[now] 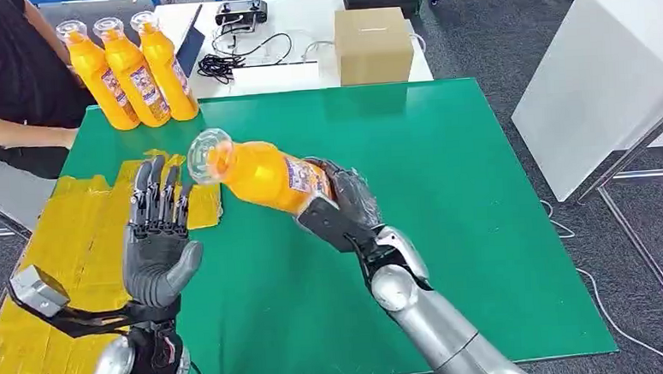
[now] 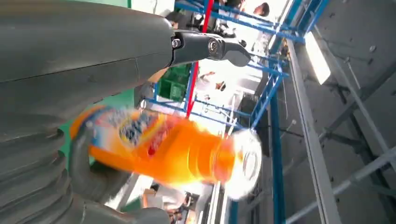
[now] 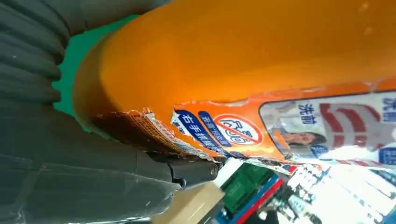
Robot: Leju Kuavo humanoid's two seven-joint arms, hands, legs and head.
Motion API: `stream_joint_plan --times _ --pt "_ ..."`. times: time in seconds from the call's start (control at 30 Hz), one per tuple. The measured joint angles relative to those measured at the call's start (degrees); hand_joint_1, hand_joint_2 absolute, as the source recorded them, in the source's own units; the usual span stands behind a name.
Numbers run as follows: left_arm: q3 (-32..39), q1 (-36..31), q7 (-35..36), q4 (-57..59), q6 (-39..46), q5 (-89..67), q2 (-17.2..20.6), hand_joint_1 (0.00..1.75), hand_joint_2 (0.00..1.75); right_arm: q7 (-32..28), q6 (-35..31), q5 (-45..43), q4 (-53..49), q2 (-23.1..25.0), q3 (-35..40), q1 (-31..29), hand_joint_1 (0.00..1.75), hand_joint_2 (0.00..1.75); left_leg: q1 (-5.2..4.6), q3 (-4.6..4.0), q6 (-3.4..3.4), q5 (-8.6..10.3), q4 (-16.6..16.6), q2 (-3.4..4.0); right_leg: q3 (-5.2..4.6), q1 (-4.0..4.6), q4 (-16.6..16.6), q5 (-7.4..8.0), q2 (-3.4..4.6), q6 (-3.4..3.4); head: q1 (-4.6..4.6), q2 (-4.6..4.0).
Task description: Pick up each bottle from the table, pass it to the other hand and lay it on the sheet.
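The right hand (image 1: pixel 346 202) grips an orange bottle (image 1: pixel 263 175) by its lower body, holding it above the green table (image 1: pixel 449 198), tilted, its clear cap end pointing toward the left hand (image 1: pixel 155 239). The left hand is raised just beside that cap, palm toward it, fingers straight and apart, holding nothing and not touching the bottle. Below and beyond the left hand lies the yellow sheet (image 1: pixel 65 244) on the table's left part. Farther out past it, three more orange bottles (image 1: pixel 129 73) stand upright together at the far left corner, next to a seated person's arm (image 1: pixel 17 131). Beyond the held bottle, a white table (image 1: pixel 303 34) carries a cardboard box (image 1: pixel 374 44) and black cables (image 1: pixel 227 64). Grey carpet (image 1: pixel 483 33) surrounds the tables.
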Motion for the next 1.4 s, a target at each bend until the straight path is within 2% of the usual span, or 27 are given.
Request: stream_joint_plan --times 0.53,0.9,1.4 --pt "-1.2 -1.9 0.3 2.3 -0.2 0.6 -0.1 0.0 1.75 2.2 1.9 2.1 7.4 4.7 6.2 -5.6 1.75 1.75 0.01 -0.01 0.0 0.0 0.0 0.02 -0.01 0.0 0.0 0.0 0.0 0.0 0.0 0.0" --pt "-0.5 -1.9 0.1 2.4 -0.1 0.5 -0.1 0.0 1.75 2.9 2.9 3.3 8.5 5.3 8.9 -6.4 1.75 1.75 0.01 -0.01 -0.01 0.0 0.0 0.0 0.0 0.0 0.0 0.0 0.0 0.0 0.0 0.0" --pt "4.2 -0.1 -1.6 2.4 1.9 -1.9 1.4 0.0 1.75 4.0 4.6 6.5 8.7 6.1 21.2 -3.8 1.75 1.75 0.03 -0.02 -0.01 0.0 0.0 0.03 -0.06 0.0 0.0 -0.02 0.01 -0.03 0.02 0.0"
